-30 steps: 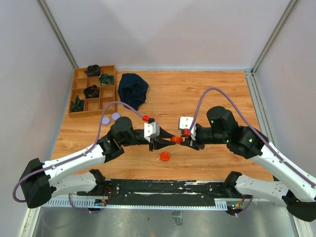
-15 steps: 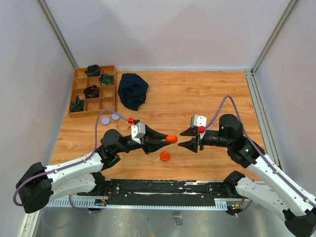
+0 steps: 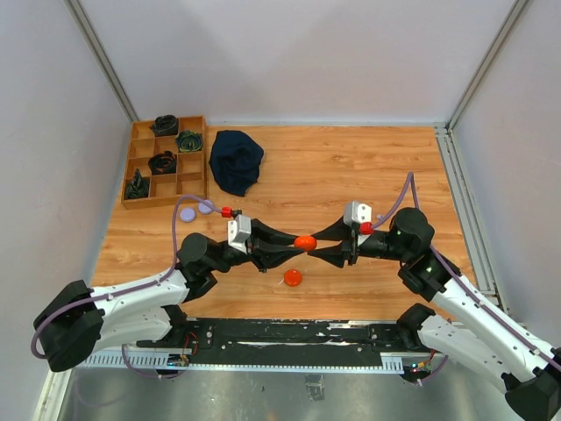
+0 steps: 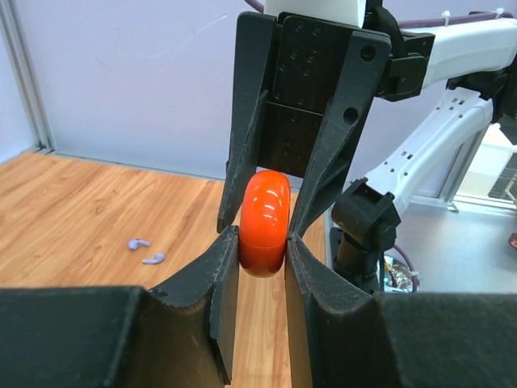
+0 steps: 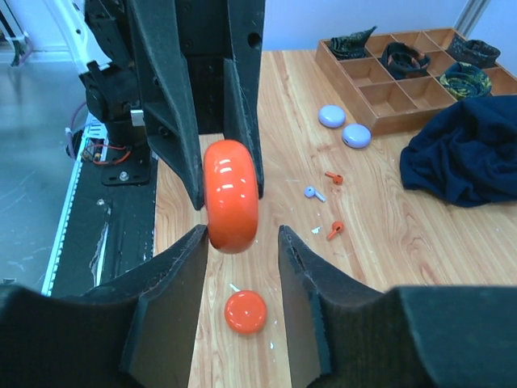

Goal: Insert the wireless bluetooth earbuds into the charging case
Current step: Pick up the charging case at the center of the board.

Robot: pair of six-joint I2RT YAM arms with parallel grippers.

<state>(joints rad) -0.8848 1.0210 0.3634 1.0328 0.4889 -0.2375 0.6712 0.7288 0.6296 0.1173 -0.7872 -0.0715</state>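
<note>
The task is standing near its beginning. The left gripper (image 4: 262,247) is clamping the orange charging case (image 4: 266,206) by its two flat faces. It is holding the case in the air above the table (image 3: 368,167), a little toward 6 o'clock from the table's middle in the top view. A seam is running around the case and no gap is showing in it, so the case is looking shut. No earbud is sitting in it, as far as one can see.

The right gripper (image 5: 241,239) is reaching in from 3 o'clock with its jaws partly open, one on each side of the case. In its own wrist view one finger is lying at the case's edge, and it cannot be told whether it is touching. The other finger is standing just beside the case with a gap. It is therefore not gripping anything.

The earbuds are lying loose on the table. In the right wrist view, at 2 to 3 o'clock of the case, one orange-red earbud (image 5: 334,177), one lavender earbud (image 5: 313,192) and a second orange-red earbud (image 5: 335,229) are showing. They are lying between the case and the two lavender discs (image 5: 343,125). The left wrist view is showing two small lavender pieces (image 4: 145,250) at 9 o'clock of the case. An orange disc (image 3: 293,278) is resting at 7 o'clock of the case.

Almost everything is probably remaining: opening the case, picking up each earbud and seating it inside.
</note>
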